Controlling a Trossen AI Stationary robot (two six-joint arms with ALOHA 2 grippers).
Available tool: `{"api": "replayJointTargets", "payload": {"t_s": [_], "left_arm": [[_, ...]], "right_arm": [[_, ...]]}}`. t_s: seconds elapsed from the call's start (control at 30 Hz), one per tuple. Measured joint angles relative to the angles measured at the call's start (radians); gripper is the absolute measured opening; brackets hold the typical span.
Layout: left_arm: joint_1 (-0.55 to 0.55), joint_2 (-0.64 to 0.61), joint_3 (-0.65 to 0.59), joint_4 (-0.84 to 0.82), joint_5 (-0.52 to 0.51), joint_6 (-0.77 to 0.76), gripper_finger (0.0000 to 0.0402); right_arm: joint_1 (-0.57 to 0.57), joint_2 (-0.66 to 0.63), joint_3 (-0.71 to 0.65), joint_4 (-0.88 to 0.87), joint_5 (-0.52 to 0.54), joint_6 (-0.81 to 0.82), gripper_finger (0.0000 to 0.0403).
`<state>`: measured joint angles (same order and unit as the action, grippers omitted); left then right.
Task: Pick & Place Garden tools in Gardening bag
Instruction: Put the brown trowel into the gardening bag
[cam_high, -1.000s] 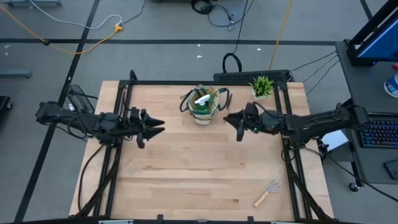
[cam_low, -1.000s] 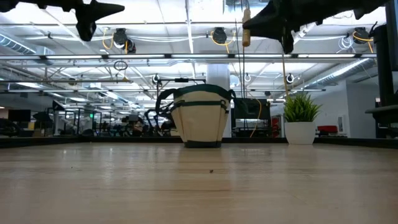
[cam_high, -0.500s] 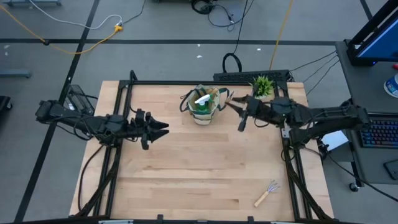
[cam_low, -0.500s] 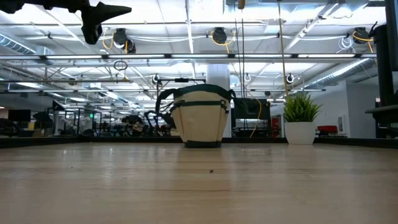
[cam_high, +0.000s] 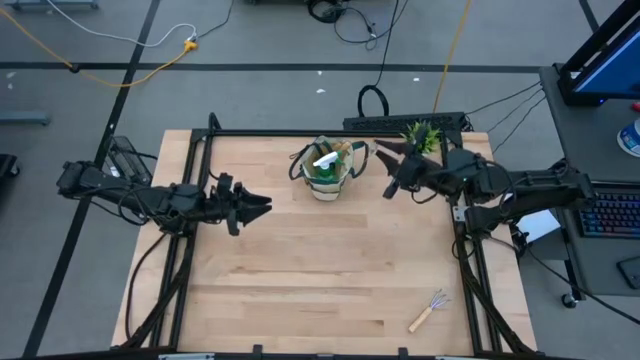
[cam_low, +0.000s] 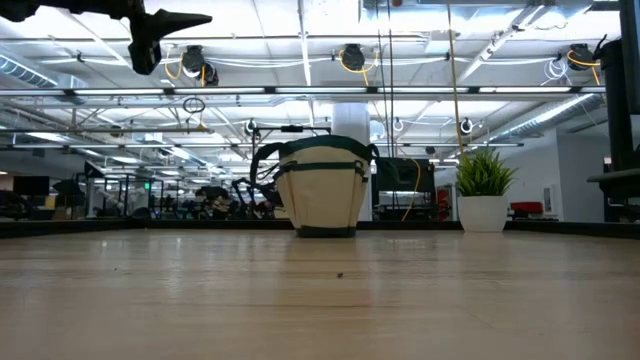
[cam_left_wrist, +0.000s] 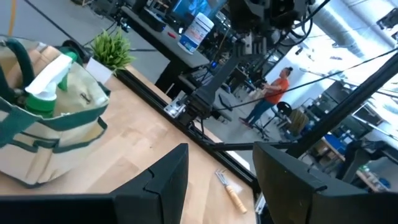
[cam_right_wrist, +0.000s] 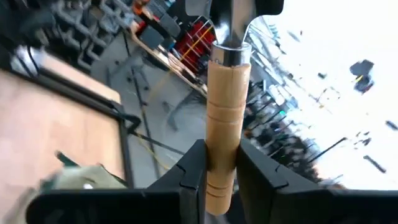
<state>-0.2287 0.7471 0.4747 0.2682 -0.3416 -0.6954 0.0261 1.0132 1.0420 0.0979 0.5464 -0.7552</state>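
Note:
The beige gardening bag (cam_high: 325, 168) stands on its base at the table's far middle, with a green spray bottle (cam_left_wrist: 43, 87) inside; it also shows in the low view (cam_low: 322, 195). My right gripper (cam_high: 392, 168) hovers to the right of the bag and is shut on a wooden-handled trowel (cam_right_wrist: 224, 93). My left gripper (cam_high: 258, 206) is open and empty above the table's left half, pointing toward the bag. A wooden-handled hand rake (cam_high: 428, 310) lies flat near the table's near right corner. My right gripper pinches the trowel's wooden handle (cam_right_wrist: 222, 134) between its two fingers, on the half toward the handle's free end. The handle runs across the fingers, its metal neck and blade sticking out to one side of them. The trowel is lifted clear of the table.
A small spiky potted plant (cam_high: 421, 136) stands at the far right, close to my right gripper. The black frame rail (cam_high: 330, 132) runs behind the bag. Bare wood lies in the table's middle and near half.
My right gripper has risen and gone toward the table's far right, out of the low view, tipping upward with the trowel still in its fingers. My left gripper has edged a little toward the bag.

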Motion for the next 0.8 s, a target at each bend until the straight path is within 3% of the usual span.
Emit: {"api": "replayJointTargets", "payload": {"t_s": [0.23,0.6,0.8], "left_arm": [[0.000,0.000,0.000,0.000,0.032,-0.020,0.0184],[0.000,0.000,0.000,0.107,0.035,-0.021,0.0184],[0.008,0.000,0.000,0.237,0.007,-0.061,0.0184]], "right_arm": [[0.000,0.004,0.000,0.027,0.008,-0.243,0.0053],[0.000,0.087,0.000,0.233,0.014,-0.637,0.0053],[0.004,0.141,0.000,0.295,0.115,-0.819,0.0053]]}}
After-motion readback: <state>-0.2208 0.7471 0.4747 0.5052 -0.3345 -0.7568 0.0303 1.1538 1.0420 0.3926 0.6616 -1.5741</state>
